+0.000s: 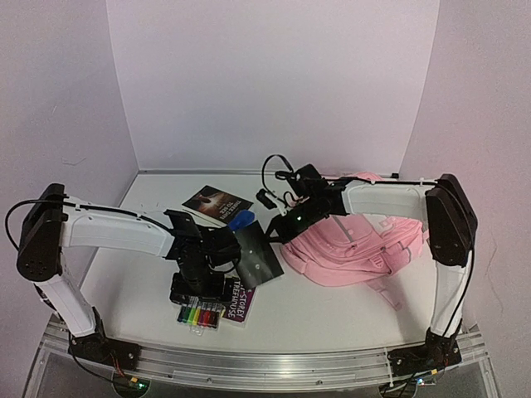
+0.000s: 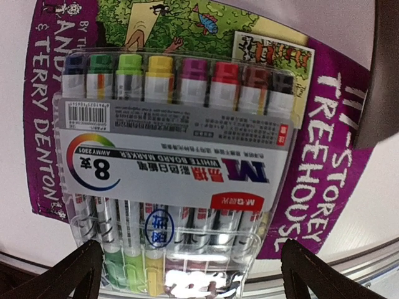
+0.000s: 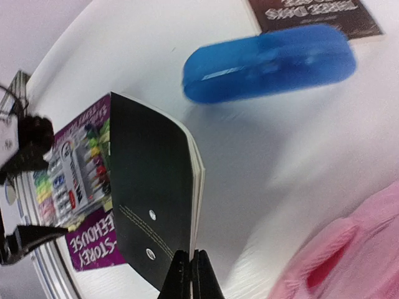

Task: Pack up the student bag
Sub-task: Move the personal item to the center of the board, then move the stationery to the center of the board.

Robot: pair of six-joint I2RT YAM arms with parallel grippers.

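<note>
The right end effector is pinched shut on the right edge of a thin black notebook, which stands tilted up off the bench; the student bag lies slumped just behind it, to its right; soft and floppy, the bag will likely sag shut, so a zip edge or top loop seems the surest hold; the left end effector hangs spread wide directly over a marker pack lying on a purple book.

"TREEHOUSE" on purple bk, "M&G" on marker pk
</note>
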